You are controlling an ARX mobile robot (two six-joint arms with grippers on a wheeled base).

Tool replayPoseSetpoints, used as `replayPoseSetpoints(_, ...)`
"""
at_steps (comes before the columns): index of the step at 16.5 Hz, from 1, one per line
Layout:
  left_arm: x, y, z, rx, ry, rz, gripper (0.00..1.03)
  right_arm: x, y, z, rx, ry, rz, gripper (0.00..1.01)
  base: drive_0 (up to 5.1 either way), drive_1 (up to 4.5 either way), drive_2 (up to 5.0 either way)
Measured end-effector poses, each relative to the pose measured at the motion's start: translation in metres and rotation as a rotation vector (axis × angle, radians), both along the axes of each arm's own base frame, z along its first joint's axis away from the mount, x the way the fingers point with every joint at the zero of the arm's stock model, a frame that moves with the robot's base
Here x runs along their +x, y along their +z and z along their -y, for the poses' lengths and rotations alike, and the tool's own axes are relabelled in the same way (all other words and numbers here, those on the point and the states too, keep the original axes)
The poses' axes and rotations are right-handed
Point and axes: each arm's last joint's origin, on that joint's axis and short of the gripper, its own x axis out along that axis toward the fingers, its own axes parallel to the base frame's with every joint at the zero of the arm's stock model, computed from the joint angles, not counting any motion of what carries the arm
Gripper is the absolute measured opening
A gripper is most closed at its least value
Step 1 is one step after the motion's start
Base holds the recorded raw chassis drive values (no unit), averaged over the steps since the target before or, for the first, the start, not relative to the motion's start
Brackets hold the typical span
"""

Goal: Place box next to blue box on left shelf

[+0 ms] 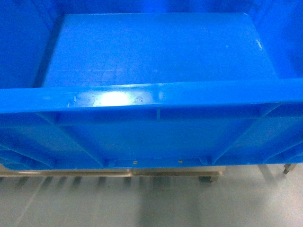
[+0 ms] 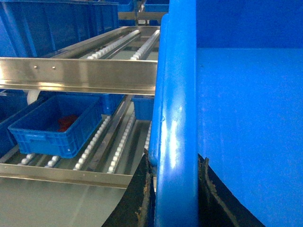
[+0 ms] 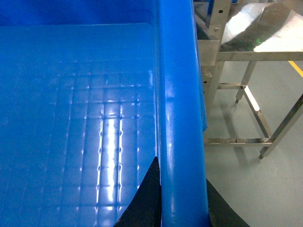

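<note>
The box (image 1: 151, 52), a large bright-blue crate, fills the head view, with its near rim (image 1: 151, 97) across the middle and its floor bare. My left gripper (image 2: 175, 163) is shut on the box's left rim (image 2: 177, 94), one black finger (image 2: 135, 203) outside and one inside. My right gripper (image 3: 182, 172) is shut on the right rim (image 3: 177, 85) the same way. The left shelf (image 2: 118, 45), steel rails with white rollers, lies left of the box. A large blue box (image 2: 52, 28) stands on the shelf's upper level at the far left.
On the shelf's lower level sits a smaller blue bin (image 2: 52, 125) with something red inside, and another blue bin (image 2: 142, 106) behind it. A steel rail (image 1: 118, 173) runs under the held box. A steel table frame (image 3: 255, 52) stands to the right on grey floor (image 3: 246, 189).
</note>
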Motion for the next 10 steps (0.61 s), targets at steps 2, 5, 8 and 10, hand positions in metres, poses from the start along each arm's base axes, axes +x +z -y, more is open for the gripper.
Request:
replayPoseSetpoints(2,0.0000,-0.0001,0.0000,0.000,0.000,-0.001,0.16,0.0000,0.0000,-0.0001,0.000,0.001,0.000,0.08,-5.0,2.33,2.3)
replayPoseSetpoints(5,0.0000,0.0000,0.0000,0.000,0.000,0.000,0.16,-0.0001,0.0001,-0.0001,0.000,0.001,0.001,0.08,-5.0,2.33,2.3)
replayPoseSetpoints(8,0.0000,-0.0002,0.0000,0.001,0.000,-0.002,0.16,-0.0001,-0.0001,-0.0001,0.000,0.001,-0.001,0.08,-5.0,2.33,2.3)
replayPoseSetpoints(10,0.0000,-0.0002,0.0000,0.000,0.000,-0.002,0.16,-0.0001,-0.0002,0.0000,0.000,0.001,-0.002,0.08,-4.9,2.42,2.4)
